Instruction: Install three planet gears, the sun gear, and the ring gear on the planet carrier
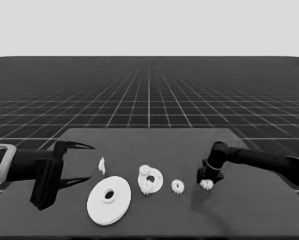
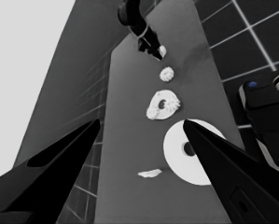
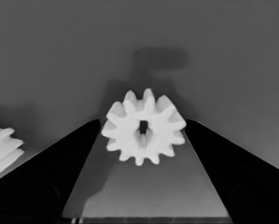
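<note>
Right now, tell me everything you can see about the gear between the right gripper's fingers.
The gear is a small white toothed wheel with a small dark centre hole, matte like plastic. It sits at the table's right part, between the right gripper's two black fingers, which flank its sides closely; whether they touch it is unclear. A second loose gear lies just beside it, apart.

Seven white parts lie on the dark table (image 1: 249, 200). One larger round part (image 1: 108, 200). One smaller round part (image 1: 151, 179), with two gears (image 1: 145, 171) sitting on it. Two more gears: one between the right gripper's (image 3: 142, 128) fingertips (image 3: 143, 127), one just beside that gripper (image 1: 177, 186). One thin white piece (image 1: 102, 165) near the left gripper (image 1: 84, 162).
</note>
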You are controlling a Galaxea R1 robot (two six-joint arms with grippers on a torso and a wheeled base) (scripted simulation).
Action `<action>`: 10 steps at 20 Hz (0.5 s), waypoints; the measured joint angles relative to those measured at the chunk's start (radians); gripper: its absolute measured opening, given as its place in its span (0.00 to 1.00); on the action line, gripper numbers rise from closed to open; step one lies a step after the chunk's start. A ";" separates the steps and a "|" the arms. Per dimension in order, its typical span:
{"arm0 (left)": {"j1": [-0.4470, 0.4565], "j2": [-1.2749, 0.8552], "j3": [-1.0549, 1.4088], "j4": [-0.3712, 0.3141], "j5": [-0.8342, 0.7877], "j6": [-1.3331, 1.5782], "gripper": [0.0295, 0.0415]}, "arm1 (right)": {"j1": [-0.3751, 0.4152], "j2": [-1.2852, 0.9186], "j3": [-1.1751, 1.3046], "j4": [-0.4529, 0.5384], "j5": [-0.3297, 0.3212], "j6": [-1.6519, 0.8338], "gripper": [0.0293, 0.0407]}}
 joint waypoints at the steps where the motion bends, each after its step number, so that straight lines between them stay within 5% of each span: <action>1: 0.000 0.000 0.000 0.000 0.000 0.000 0.75 | -0.001 0.001 -0.001 -0.001 0.001 0.000 0.81; 2: 0.000 0.000 0.000 0.000 0.000 0.000 0.75 | -0.001 0.001 -0.002 -0.001 0.001 -0.001 0.81; 4: 0.000 0.000 0.000 0.000 0.000 0.000 0.75 | -0.002 0.001 -0.003 -0.002 0.002 -0.001 0.18; 10: 0.000 0.000 0.000 0.000 0.000 0.000 0.75 | -0.002 0.001 -0.003 -0.002 0.002 -0.001 0.17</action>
